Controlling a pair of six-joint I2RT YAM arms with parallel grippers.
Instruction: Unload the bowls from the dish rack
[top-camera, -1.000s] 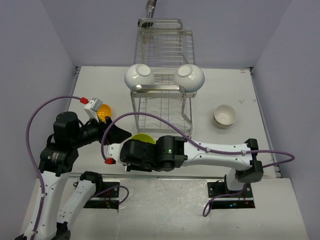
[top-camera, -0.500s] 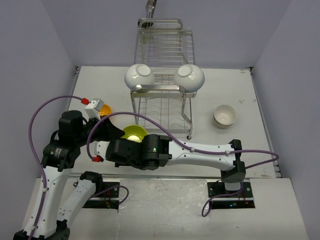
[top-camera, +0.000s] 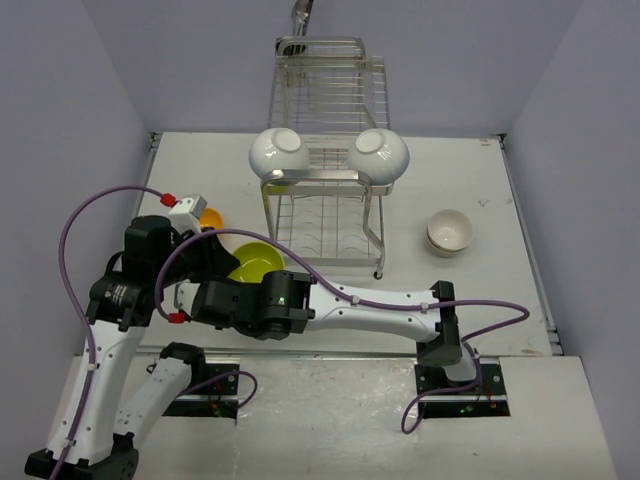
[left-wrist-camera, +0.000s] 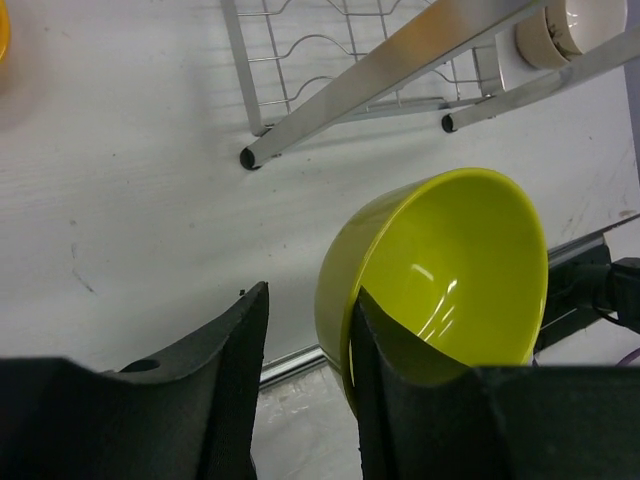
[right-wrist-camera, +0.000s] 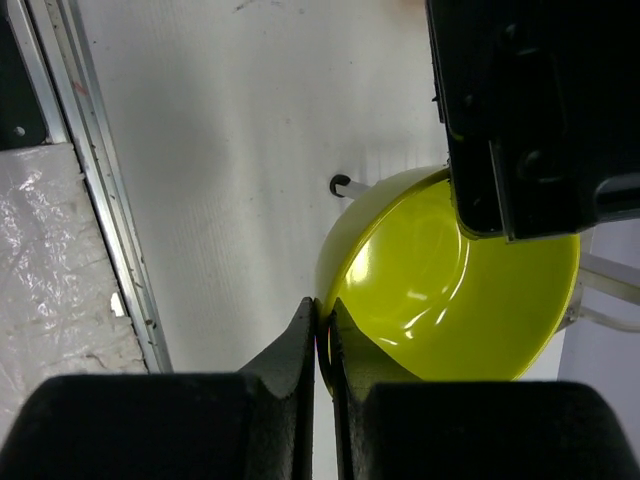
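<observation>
The lime green bowl (top-camera: 256, 262) hangs tilted above the table's near left. My right gripper (right-wrist-camera: 322, 305) is shut on its rim (right-wrist-camera: 345, 290). My left gripper (left-wrist-camera: 308, 300) is open and straddles the same bowl (left-wrist-camera: 440, 260). One of its fingers (left-wrist-camera: 400, 340) lies inside against the wall, and the other stands apart outside. In the overhead view my left gripper (top-camera: 228, 258) comes from the left and my right gripper (top-camera: 238, 282) from the right. Two white bowls (top-camera: 277, 152) (top-camera: 381, 156) sit on the chrome dish rack (top-camera: 325, 100).
An orange-yellow bowl (top-camera: 210, 218) rests on the table just behind my left wrist. A white bowl (top-camera: 448, 232) stands on the table right of the rack. The rack's legs (left-wrist-camera: 250, 158) stand close ahead of the green bowl. The table's near edge rail (right-wrist-camera: 110, 260) runs below.
My right arm has carried the green bowl leftward and a little farther away. My left gripper has narrowed from wide open, and its jaws now stand on either side of the bowl's rim.
</observation>
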